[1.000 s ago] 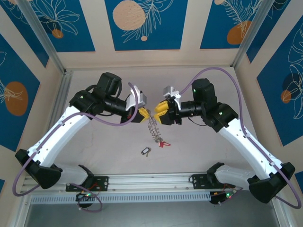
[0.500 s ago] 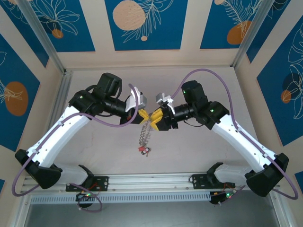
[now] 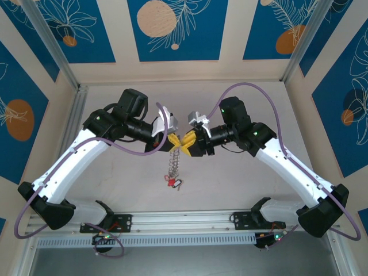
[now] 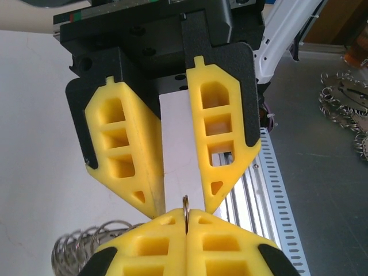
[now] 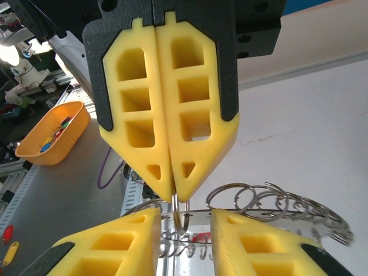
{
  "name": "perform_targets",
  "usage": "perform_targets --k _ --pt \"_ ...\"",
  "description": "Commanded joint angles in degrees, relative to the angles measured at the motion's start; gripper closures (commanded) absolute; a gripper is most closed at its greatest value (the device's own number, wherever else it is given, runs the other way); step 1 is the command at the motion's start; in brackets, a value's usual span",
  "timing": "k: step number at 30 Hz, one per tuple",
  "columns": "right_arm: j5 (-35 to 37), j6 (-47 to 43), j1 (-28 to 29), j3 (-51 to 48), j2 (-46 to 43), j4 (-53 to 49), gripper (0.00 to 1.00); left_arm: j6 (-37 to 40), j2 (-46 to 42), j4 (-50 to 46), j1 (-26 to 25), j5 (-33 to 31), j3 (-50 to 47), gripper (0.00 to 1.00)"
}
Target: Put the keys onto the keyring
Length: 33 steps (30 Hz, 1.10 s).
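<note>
Left gripper [image 3: 175, 142]: fingers pressed together on a ring [image 4: 186, 198], whose lower half is hidden from you. Right gripper [image 3: 187, 142]: fingers spread, straddling it. Keys [image 3: 173, 168] hang over bare table [image 3: 221, 184].

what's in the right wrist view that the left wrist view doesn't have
Right wrist: an orange tray of coloured bits at the left, and the red piece under the ring chain. Left wrist: a loose pile of rings at the far right and the slotted rail. Both: the left gripper shut on one ring, the right gripper open either side of it, and part of the chain.
</note>
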Motion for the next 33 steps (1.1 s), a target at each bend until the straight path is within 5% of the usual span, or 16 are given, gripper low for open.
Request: perform_targets --k 1,7,11,18,23,24,25,28,33 --pt "-0.6 0.4 0.3 0.9 0.0 1.9 0.72 1.3 0.0 -0.3 -0.9 3.4 2.5 1.0" --pt "-0.8 0.8 0.3 0.6 0.1 3.1 0.79 1.8 -0.2 -1.1 -1.3 3.3 2.8 1.0" --pt "-1.4 0.3 0.2 1.0 0.4 2.3 0.98 1.7 -0.5 -0.8 -1.4 3.4 2.8 1.0" --pt "-1.6 0.8 -0.1 -0.3 -1.9 4.2 1.0 -0.9 -2.0 2.9 -1.4 2.1 0.8 1.0" --pt "-4.2 7.0 -2.1 -4.6 -5.9 13.0 1.0 -6.7 -6.6 9.7 -0.6 4.1 -4.2 0.57" --pt "-4.6 8.4 -2.4 -5.7 -6.6 15.3 1.0 -8.2 -7.8 11.5 -0.5 4.1 -5.6 0.36" --pt "-4.8 9.8 -2.5 -6.7 -7.2 17.4 1.0 -9.4 -8.7 13.3 -0.5 3.8 -7.0 0.26" --pt "-4.9 14.0 -2.6 -9.4 -8.7 23.9 1.0 -13.5 -11.6 18.5 -0.5 3.2 -11.0 0.24" --pt "-4.7 20.6 -2.5 -13.4 -10.4 34.6 1.0 -21.1 -15.3 29.8 -0.5 4.0 -17.2 0.39"
